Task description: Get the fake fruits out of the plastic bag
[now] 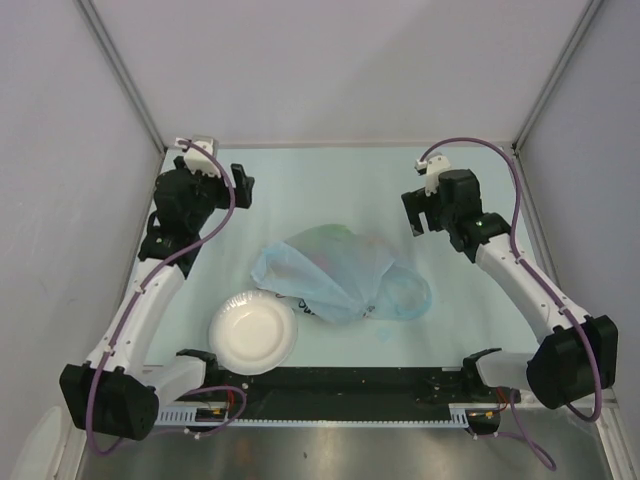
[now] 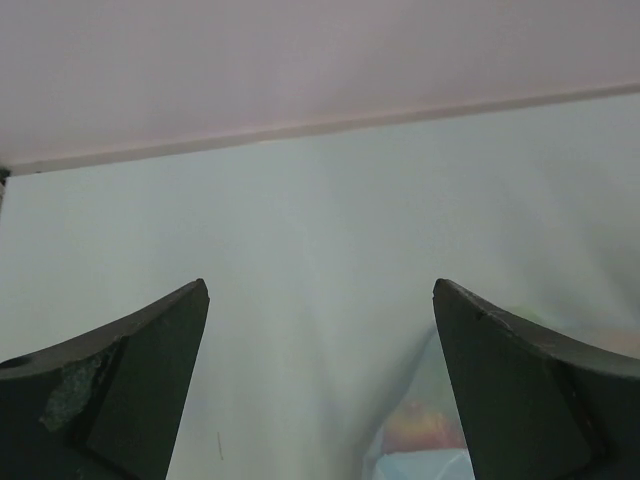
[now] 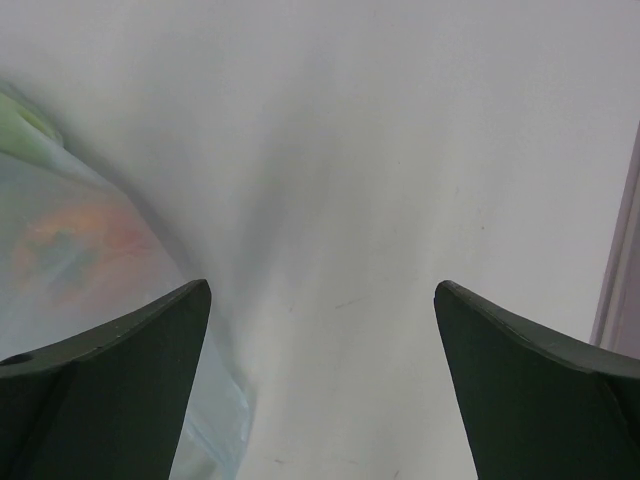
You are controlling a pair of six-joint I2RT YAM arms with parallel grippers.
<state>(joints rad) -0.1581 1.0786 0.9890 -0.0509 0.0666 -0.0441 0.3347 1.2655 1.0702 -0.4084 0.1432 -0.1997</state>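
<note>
The light-blue plastic bag lies crumpled in the middle of the table, its handles toward the right. The fake fruits are inside it and show only as blurred colour through the plastic: a red-orange patch in the left wrist view, and a red-orange patch and a green one in the right wrist view. My left gripper hovers open and empty at the back left of the bag. My right gripper hovers open and empty at the back right of the bag. Neither touches it.
A white round plate sits at the front left, touching the bag's near-left edge. Grey walls close the table at the back and both sides. A black rail runs along the near edge between the arm bases.
</note>
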